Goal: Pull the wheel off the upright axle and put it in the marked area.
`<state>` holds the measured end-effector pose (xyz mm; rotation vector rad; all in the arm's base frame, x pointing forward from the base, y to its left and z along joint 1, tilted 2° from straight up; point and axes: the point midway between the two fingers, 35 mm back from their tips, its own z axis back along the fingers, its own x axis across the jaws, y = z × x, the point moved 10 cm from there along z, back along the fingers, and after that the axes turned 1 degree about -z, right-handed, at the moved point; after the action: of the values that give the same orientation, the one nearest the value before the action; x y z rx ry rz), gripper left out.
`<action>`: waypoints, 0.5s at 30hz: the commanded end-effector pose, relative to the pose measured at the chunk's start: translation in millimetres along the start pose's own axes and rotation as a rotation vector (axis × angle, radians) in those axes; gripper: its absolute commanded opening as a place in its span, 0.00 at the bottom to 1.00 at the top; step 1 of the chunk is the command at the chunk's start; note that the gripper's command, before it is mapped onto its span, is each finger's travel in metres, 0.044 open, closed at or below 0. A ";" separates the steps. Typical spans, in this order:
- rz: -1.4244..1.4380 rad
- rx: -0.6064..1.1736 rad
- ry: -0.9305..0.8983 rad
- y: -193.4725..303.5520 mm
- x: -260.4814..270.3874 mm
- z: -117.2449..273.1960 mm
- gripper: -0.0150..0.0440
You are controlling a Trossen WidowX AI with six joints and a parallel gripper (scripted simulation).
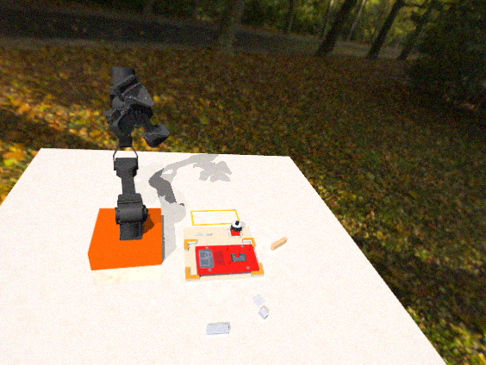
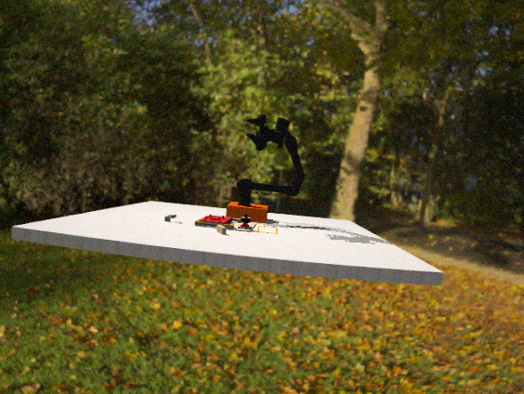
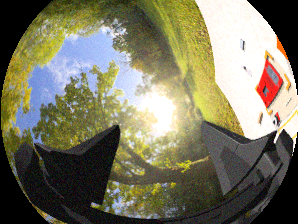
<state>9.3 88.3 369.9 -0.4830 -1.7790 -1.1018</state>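
Observation:
A small black and white wheel (image 1: 236,226) sits on an upright axle with a red base, at the back edge of a tan board on the white table. The marked area (image 1: 214,217) is a yellow-outlined rectangle just behind and to the left of the wheel. It also shows in the exterior view (image 2: 267,229), beside the wheel (image 2: 245,221). My gripper (image 1: 157,134) is raised high above the arm's base, far from the wheel. In the wrist view the two dark fingers stand wide apart with only sky and trees between them.
The arm stands on an orange base block (image 1: 126,238). A red plate (image 1: 226,259) lies on the tan board. A small tan block (image 1: 278,243) lies to the right of the board. Three small grey blocks (image 1: 260,306) lie nearer the front.

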 end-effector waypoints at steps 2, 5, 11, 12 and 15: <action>0.015 0.003 0.025 -2.5 4.2 -4.7 0.84; 0.087 0.023 0.134 -12.0 19.4 -26.8 0.76; 0.265 0.111 0.372 -24.6 35.1 -83.2 0.76; 0.294 0.137 0.415 -25.5 34.7 -93.7 0.76; 0.386 0.222 0.540 -25.4 29.4 -125.3 0.76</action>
<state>26.4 -13.7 401.3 -0.3748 -1.3420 -0.7798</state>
